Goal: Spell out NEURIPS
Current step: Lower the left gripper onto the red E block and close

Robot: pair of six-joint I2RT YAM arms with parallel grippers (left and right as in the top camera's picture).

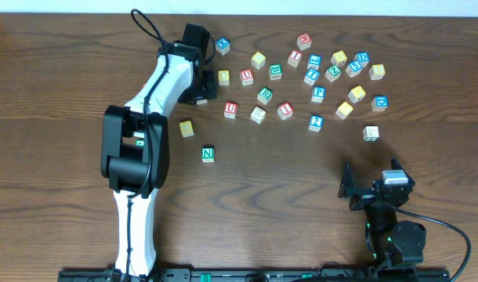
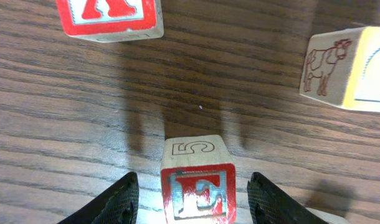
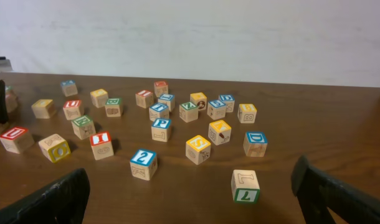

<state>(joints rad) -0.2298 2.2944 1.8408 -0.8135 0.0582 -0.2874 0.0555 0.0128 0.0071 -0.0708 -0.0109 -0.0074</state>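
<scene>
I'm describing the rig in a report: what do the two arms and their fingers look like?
The left arm has white links between black joint housings, with a black cable looping above it. The right arm looks all black with a grey block on top, trailing a second black cable. Both pairs of fingers are black and tapered.

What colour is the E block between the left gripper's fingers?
The E block has a white letter on a red face; left wrist view shows it best.

Pale wooden blocks [image 3: 198,149] with glossy painted faces; dark, grained wood table [image 1: 51,94].
</scene>
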